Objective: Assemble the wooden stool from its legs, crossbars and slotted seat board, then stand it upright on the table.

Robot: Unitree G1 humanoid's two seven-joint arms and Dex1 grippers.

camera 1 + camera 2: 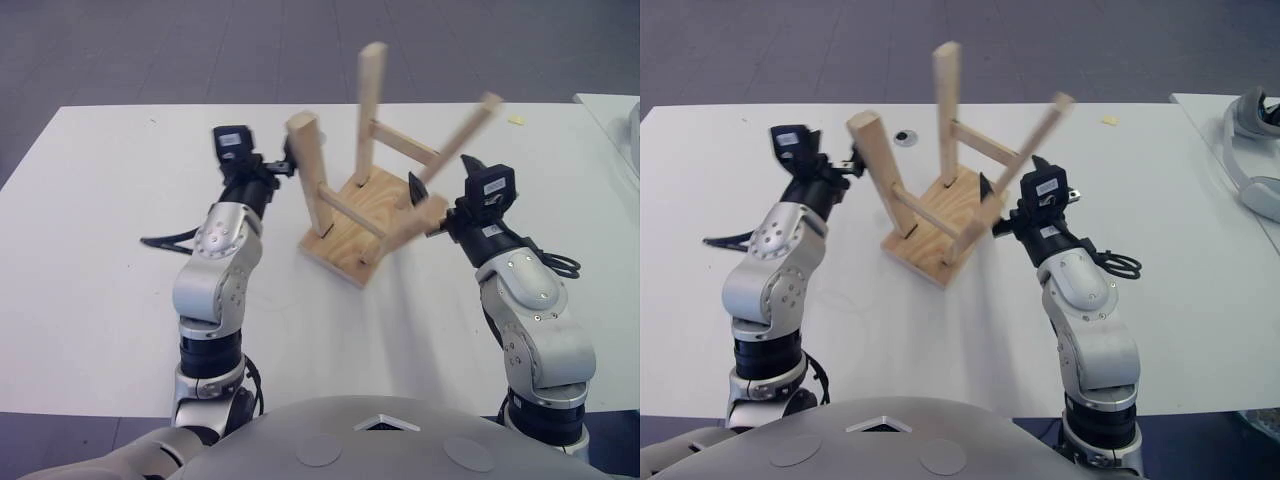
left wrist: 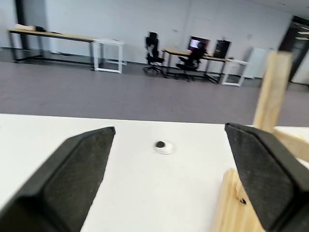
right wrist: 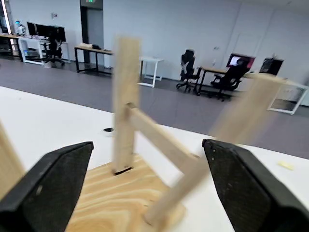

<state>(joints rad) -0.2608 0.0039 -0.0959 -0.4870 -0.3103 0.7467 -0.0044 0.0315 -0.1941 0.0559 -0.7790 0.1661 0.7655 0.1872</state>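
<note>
Stage: late, by the look of it, with the stool (image 1: 350,212) already joined, legs (image 1: 312,170) and crossbars (image 1: 405,143) seated in the slotted seat board (image 1: 340,245). Lies near the middle of the counter (image 1: 110,290), somewhat toward the far edge, upside down, resting flat on the board with the legs in the air. Left claw (image 2: 170,131) spread apart, just beside the leg nearest the left edge; contact impossible to tell. Right claw (image 3: 147,144) likewise apart, close by the legs on the right-edge side, clamped on nothing. Remaining, probably: turning it over onto its feet. Calls for closing on a leg from each side, lifting the board clear of the counter, rolling through half a turn, and setting all four feet down level — with care against a joint pulling loose. Small white stickers (image 1: 232,140) on top of both wrists, print too small to read; no writing visible on the wood.
</note>
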